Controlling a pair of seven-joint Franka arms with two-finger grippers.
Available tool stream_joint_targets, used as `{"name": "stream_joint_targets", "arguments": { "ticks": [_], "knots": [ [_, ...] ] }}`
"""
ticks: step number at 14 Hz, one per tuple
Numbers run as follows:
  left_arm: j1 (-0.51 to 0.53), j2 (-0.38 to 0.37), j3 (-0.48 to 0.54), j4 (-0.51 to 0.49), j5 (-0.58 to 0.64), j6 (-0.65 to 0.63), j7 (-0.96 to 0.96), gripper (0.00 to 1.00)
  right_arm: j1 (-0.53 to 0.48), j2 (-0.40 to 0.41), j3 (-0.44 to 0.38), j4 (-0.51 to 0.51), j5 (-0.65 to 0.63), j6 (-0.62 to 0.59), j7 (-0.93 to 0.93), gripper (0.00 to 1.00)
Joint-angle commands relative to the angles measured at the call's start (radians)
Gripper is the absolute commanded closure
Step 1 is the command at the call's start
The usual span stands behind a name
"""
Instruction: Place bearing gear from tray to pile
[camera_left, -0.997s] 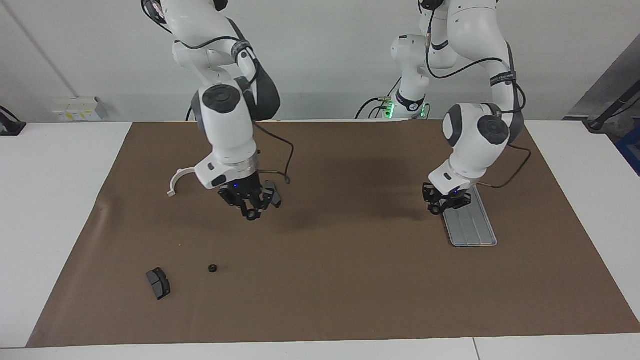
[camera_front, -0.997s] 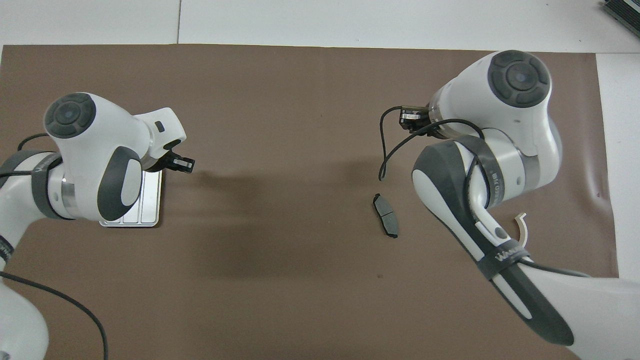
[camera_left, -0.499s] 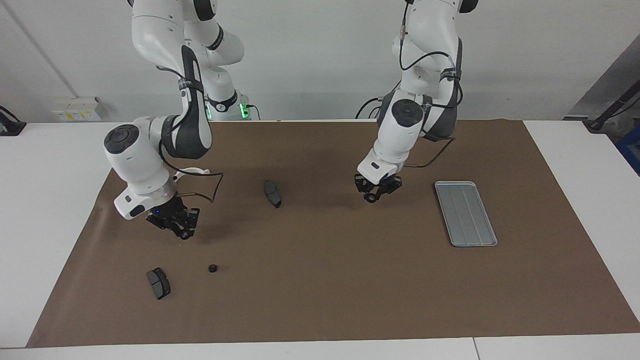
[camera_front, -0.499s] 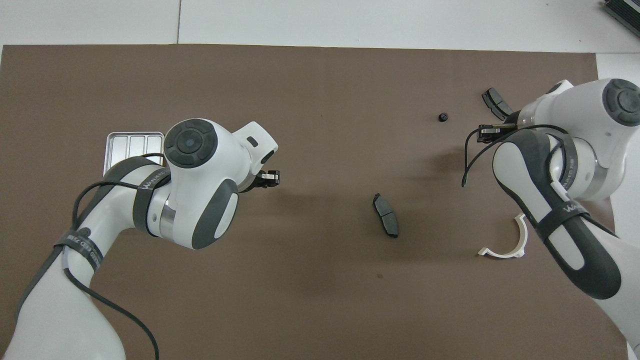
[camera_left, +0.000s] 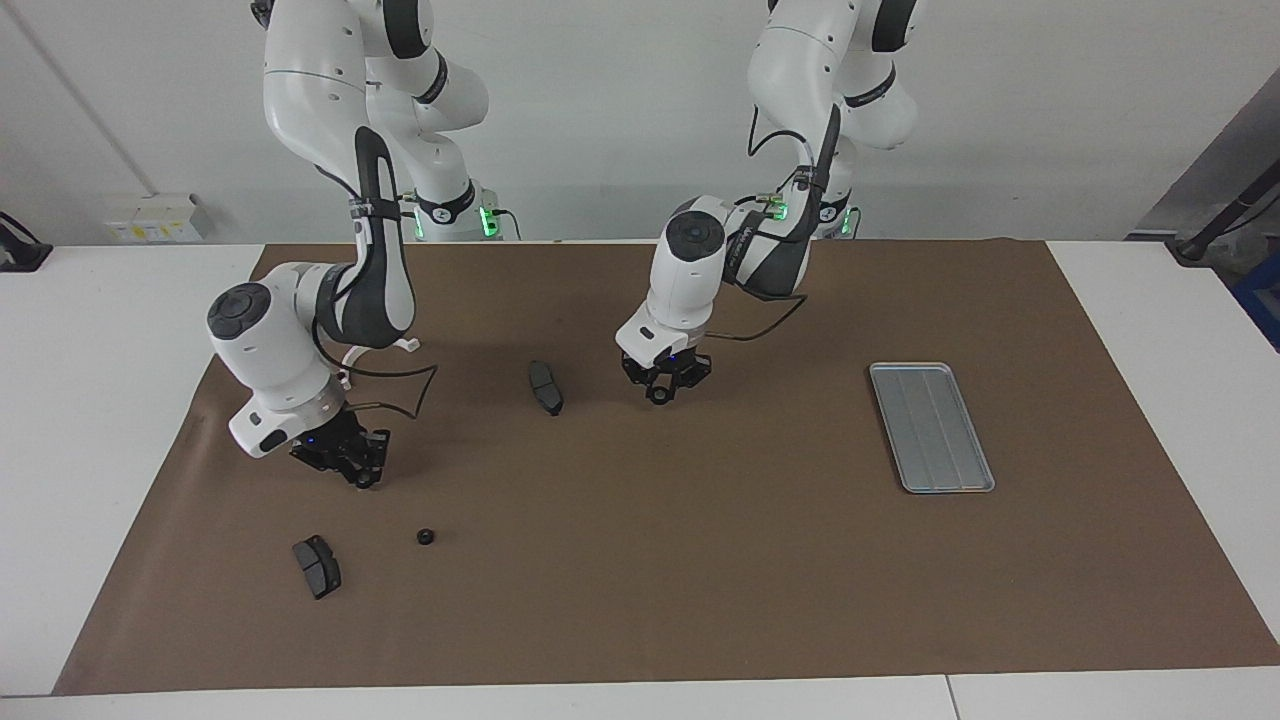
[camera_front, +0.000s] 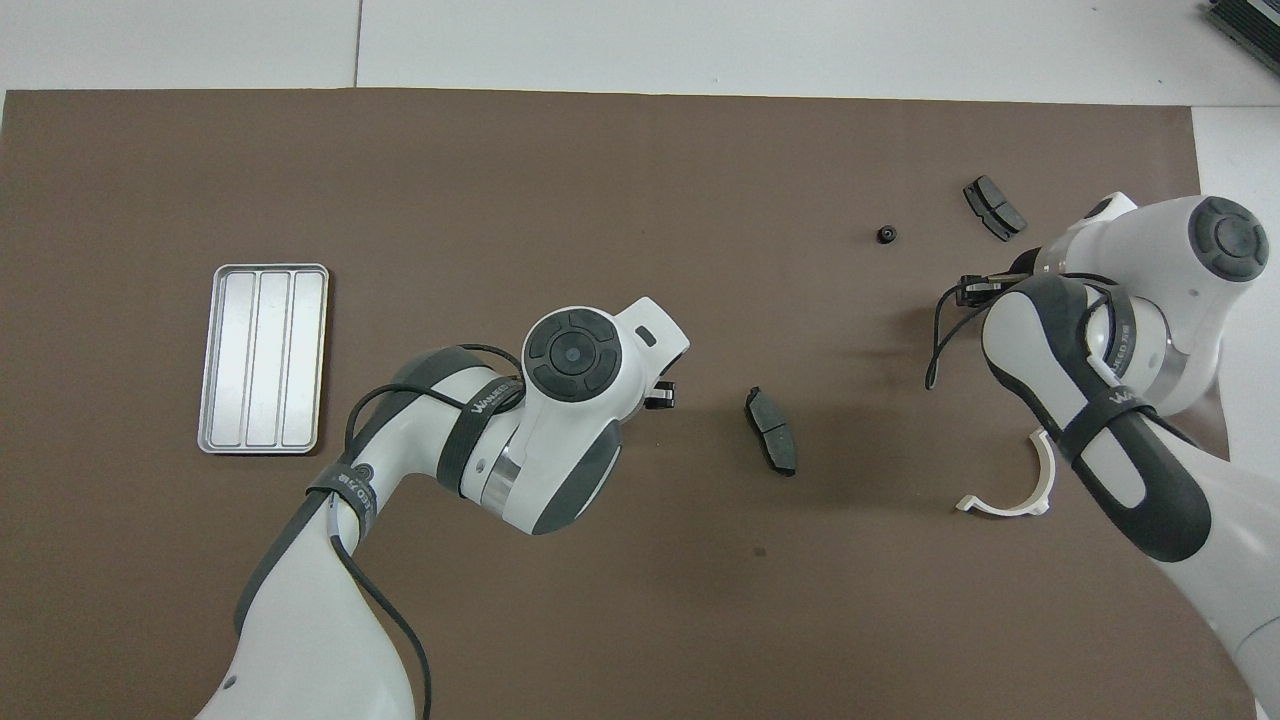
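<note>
— What did the facing view show of the bearing gear (camera_left: 426, 537)?

— It lay on the brown worktop (camera_left: 700, 580), close to the jaws of the right gripper (camera_left: 352, 470) but apart from them. That gripper hung low over bare worktop. A brake pad (camera_left: 317, 566) lay near the gear, toward the right arm's end.

— Were those jaws clenched or released?

— I could not tell, for either arm. The left gripper (camera_left: 663, 388) hung low over the worktop, with a second brake pad (camera_left: 545, 387) just beside its jaws. The tray (camera_left: 931, 427) sat well apart from both sets of jaws, toward the left arm's end. A white bracket (camera_left: 378, 349) showed partly from under the right arm.

— And the overhead view?

— The gear (camera_front: 885, 235) sat between the first pad (camera_front: 994, 208) and the open middle of the worktop, near the right gripper (camera_front: 975, 290). The second pad (camera_front: 771, 445) lay beside the left gripper (camera_front: 660, 396), not touching it. The bracket (camera_front: 1010, 495) lay by the right arm's forearm, and the tray (camera_front: 262, 268) stayed clear of both jaws. The gear was on the worktop, not in the tray.
</note>
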Motion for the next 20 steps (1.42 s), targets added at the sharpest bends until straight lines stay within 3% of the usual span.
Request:
{"name": "stream_joint_targets", "arguments": {
  "ticks": [1, 2, 3, 6, 10, 12, 16, 20],
  "knots": [
    [-0.012, 0.005, 0.017, 0.015, -0.013, 0.008, 0.000, 0.28, 0.004, 0.000, -0.006, -0.013, 0.033, 0.056, -0.033, 0.00],
    [-0.001, 0.005, 0.017, 0.023, -0.012, -0.003, 0.005, 0.10, 0.006, 0.000, -0.006, -0.007, 0.033, 0.058, -0.032, 0.00],
    [0.005, 0.003, 0.019, 0.026, -0.005, -0.004, 0.011, 0.00, 0.010, -0.008, -0.006, 0.001, 0.032, 0.055, -0.027, 0.00],
    [0.089, -0.033, 0.027, 0.040, 0.004, -0.038, 0.026, 0.00, 0.018, -0.057, 0.000, 0.019, 0.026, 0.009, 0.023, 0.00],
    [0.302, -0.125, 0.028, 0.088, 0.004, -0.245, 0.260, 0.00, 0.024, -0.088, 0.068, 0.138, -0.042, -0.195, 0.244, 0.00],
    [0.398, -0.156, 0.030, 0.115, 0.004, -0.354, 0.374, 0.00, 0.023, -0.088, 0.146, 0.194, -0.092, -0.247, 0.387, 0.00],
    [0.571, -0.208, 0.037, 0.121, 0.059, -0.469, 0.544, 0.00, 0.024, -0.079, 0.324, 0.237, -0.207, -0.235, 0.663, 0.00],
    [0.640, -0.279, 0.039, 0.135, 0.142, -0.553, 0.588, 0.01, 0.026, -0.033, 0.537, 0.238, -0.384, -0.225, 0.949, 0.00]
  ]
}}
